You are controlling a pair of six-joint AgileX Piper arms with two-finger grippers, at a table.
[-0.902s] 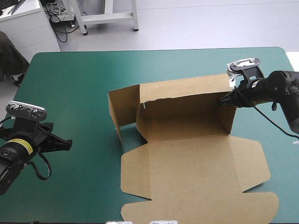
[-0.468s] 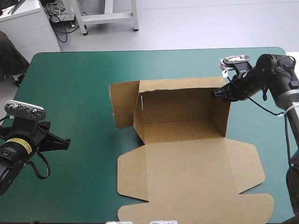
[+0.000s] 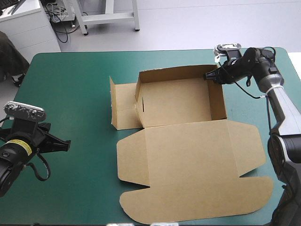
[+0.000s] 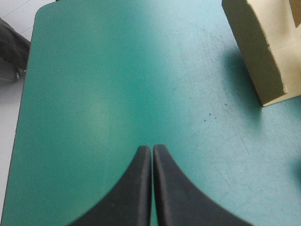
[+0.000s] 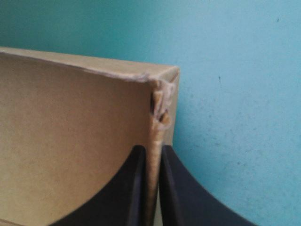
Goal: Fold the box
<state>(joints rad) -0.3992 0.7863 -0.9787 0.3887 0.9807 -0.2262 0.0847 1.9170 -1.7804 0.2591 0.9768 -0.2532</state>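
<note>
Pinching the far right corner of the brown box, the right gripper is clamping the wall between nearly closed fingers. The box is sitting right of the table's centre, lid flat toward the near edge. The left gripper, closed and empty, is hovering at the near left. Lowering the tilted box flat onto the table is underway; next, the splayed left panel needs tucking.

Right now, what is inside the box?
Only its bare brown floor shows inside the box; the right gripper pinches the far right corner wall. The left wall's flap may hide a little floor.
</note>
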